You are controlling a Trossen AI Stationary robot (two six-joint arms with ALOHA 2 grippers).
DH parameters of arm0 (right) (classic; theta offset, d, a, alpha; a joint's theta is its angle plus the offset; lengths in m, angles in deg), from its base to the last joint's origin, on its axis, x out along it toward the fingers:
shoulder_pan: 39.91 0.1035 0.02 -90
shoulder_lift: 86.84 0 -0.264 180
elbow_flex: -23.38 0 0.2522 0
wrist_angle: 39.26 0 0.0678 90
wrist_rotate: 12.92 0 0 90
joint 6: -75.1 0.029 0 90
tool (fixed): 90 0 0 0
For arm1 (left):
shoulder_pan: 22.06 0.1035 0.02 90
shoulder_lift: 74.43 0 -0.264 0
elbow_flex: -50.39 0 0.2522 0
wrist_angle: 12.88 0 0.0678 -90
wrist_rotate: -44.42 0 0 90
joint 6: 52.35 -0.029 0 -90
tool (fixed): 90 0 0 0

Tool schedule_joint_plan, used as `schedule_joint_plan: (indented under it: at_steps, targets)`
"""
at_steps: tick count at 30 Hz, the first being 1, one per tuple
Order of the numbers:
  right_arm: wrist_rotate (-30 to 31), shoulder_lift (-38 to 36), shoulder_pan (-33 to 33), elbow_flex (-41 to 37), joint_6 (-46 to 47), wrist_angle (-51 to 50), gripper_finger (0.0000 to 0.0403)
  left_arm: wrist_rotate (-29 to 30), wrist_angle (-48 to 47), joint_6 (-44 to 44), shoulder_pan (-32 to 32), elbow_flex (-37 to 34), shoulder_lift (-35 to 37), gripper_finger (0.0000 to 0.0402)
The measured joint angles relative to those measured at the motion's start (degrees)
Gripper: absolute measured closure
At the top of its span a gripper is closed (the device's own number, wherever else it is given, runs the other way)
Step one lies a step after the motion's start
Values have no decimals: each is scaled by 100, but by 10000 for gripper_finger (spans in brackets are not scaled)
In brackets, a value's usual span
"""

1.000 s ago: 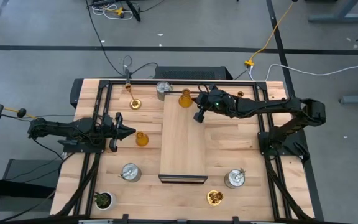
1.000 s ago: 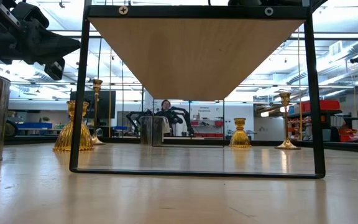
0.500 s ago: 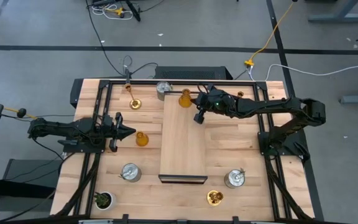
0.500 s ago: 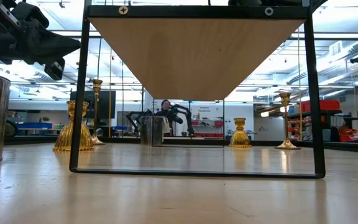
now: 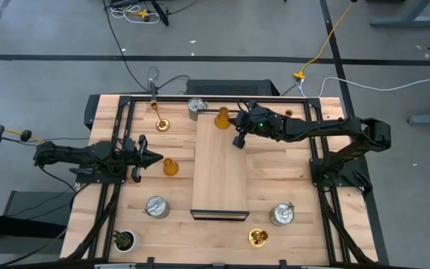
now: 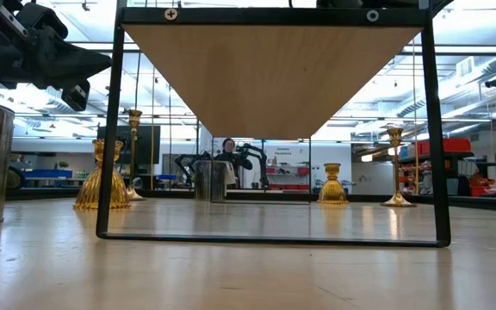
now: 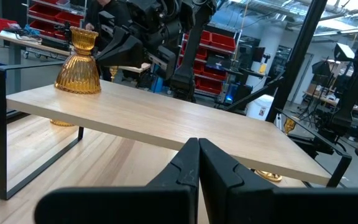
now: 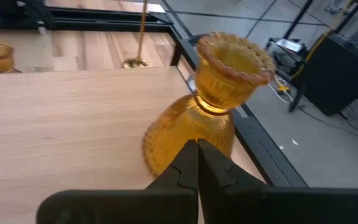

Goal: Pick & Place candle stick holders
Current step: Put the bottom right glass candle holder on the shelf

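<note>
One amber bell-shaped candle stick holder (image 5: 222,117) (image 8: 210,112) stands on its base at the far end of a raised wooden shelf (image 5: 219,175). My right gripper (image 5: 237,141) (image 8: 197,144) hovers shut above the shelf, just short of this holder and apart from it. My left gripper (image 5: 157,157) (image 7: 197,146) waits shut and level at the table's left, pointing toward the shelf. On the table stand another amber holder (image 5: 170,167), gold thin-stemmed holders (image 5: 160,123) (image 5: 257,237) and squat silver holders (image 5: 156,206) (image 5: 281,214) (image 5: 197,104).
The shelf stands on a black metal frame (image 6: 274,237) in the table's middle. A tiny green potted plant (image 5: 123,240) sits at the near left corner. Black rails (image 5: 319,172) run along both sides of the table. A person (image 6: 229,159) sits in the room beyond.
</note>
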State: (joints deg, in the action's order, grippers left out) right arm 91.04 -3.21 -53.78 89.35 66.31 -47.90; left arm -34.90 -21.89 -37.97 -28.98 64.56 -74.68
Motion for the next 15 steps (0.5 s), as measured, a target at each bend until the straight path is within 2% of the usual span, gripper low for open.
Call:
schedule_joint_plan:
  at_steps: [6,11,15]
  targets:
    - [-73,0,5,0,23,28,403,0,0,0,0,-1,-1,392]
    - [409,0,22,0,235,0,403,0,0,0,0,0,0,392]
    - [442,94,16,2,233,-7,403,0,0,-1,-2,-1,0,392]
